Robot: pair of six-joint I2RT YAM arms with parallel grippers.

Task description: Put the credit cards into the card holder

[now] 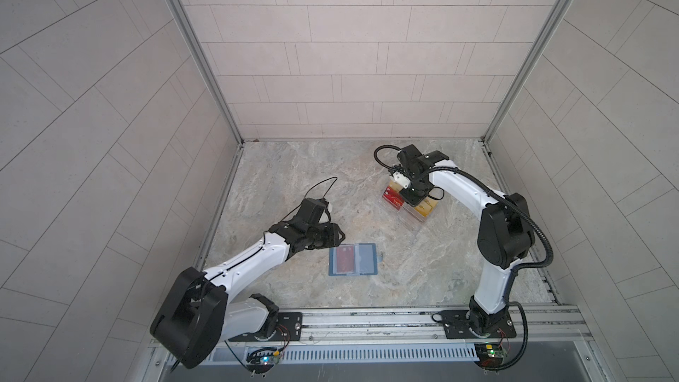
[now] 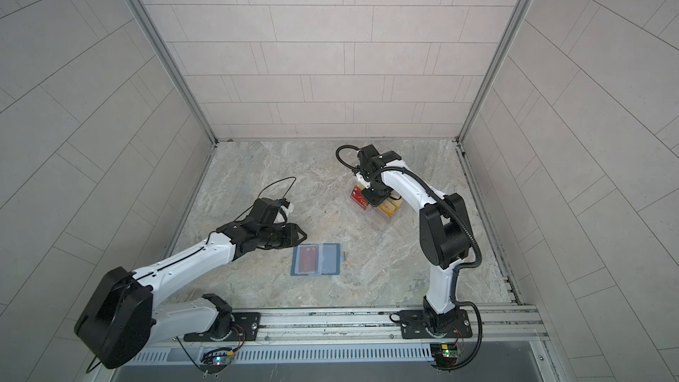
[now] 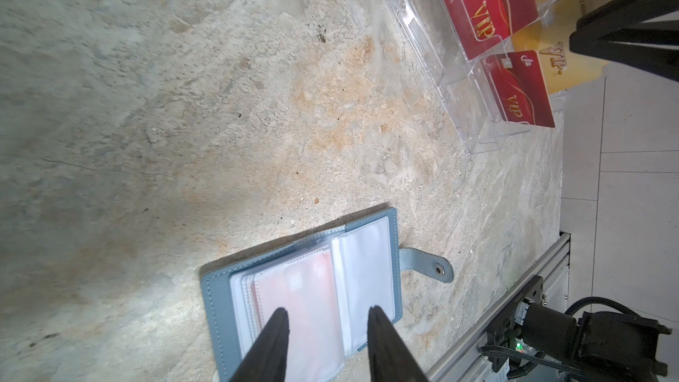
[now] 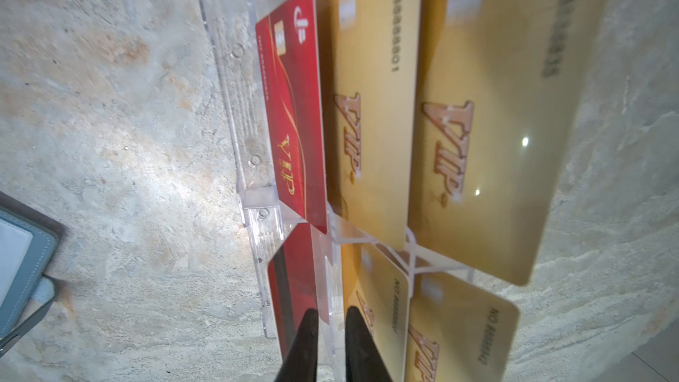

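Fetching another of the credit cards point(image 4: 294, 112) seems the step: the right gripper point(image 4: 329, 312) hangs at the clear rack point(image 4: 235, 104), jaws narrowly apart, empty. The card holder point(image 1: 367, 259) lies open on the table point(image 1: 294, 196), one red card point(image 1: 343, 259) inside, the left gripper point(image 3: 327, 310) half open near it. Next: straddle a card edge, close.

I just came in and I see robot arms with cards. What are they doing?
Two robot arms are loading a blue card holder. One red card already sits in a sleeve. The left gripper hangs open just by the holder, holding nothing. The right gripper, fingers slightly apart, is at the clear rack beside another red card, not gripping it.
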